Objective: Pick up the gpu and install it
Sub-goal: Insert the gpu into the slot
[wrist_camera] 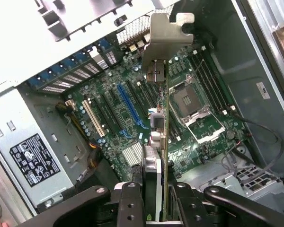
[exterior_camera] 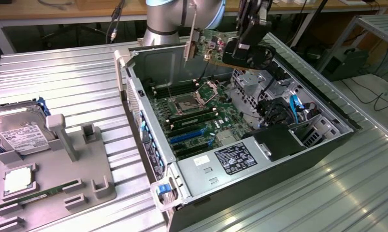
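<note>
Over the case's far end: the gpu (exterior_camera: 210, 44) hangs on edge in the air, clear of the motherboard (exterior_camera: 194, 116) below.
Gripper (wrist_camera: 156, 191): jaws clenched on the gpu's end away from the bracket, one finger on each face.
Bracket (wrist_camera: 159, 42): silver, at the card's free end, close to the case's slotted wall.
Slots: the blue slot (wrist_camera: 128, 106) lies open; the card seems to hang nearer the processor socket (wrist_camera: 191, 101) than over that slot.
Case (exterior_camera: 326, 104): open, lying on its side on the ribbed table (exterior_camera: 64, 67).
Table's edge at the exterior view's left: a gray holder (exterior_camera: 71, 169) with the hard drive (exterior_camera: 20, 133) and memory stick (exterior_camera: 49, 191), well apart from the card.
Risk: lowered off line, the card's edge could strike the socket or board parts.
Risk: the bracket could catch on the case wall.
Risk: being gripped at one end only, the card could tilt under pressure.
</note>
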{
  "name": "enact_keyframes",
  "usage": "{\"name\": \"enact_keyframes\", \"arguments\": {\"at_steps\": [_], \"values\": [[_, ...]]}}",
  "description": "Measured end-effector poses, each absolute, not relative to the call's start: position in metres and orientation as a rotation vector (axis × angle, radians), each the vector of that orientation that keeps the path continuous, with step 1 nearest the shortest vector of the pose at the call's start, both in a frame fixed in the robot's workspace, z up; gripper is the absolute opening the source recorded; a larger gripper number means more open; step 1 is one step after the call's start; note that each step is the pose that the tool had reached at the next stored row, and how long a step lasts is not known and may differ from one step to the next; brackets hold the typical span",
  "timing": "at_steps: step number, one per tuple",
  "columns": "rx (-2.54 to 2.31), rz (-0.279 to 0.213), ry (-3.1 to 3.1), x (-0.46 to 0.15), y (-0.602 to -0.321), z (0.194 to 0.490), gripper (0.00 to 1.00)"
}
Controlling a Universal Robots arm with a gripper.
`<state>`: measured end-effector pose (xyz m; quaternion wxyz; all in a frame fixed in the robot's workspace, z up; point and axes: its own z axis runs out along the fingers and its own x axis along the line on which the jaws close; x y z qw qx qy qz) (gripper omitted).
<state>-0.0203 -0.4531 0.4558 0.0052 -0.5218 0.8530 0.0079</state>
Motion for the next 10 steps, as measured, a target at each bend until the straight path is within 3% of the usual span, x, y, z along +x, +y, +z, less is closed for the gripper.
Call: {"name": "enact_keyframes", "arguments": {"at_steps": [10], "values": [[-1.851, 0.039, 2.514, -0.0203, -0.4531, 0.455, 0.28]]}}
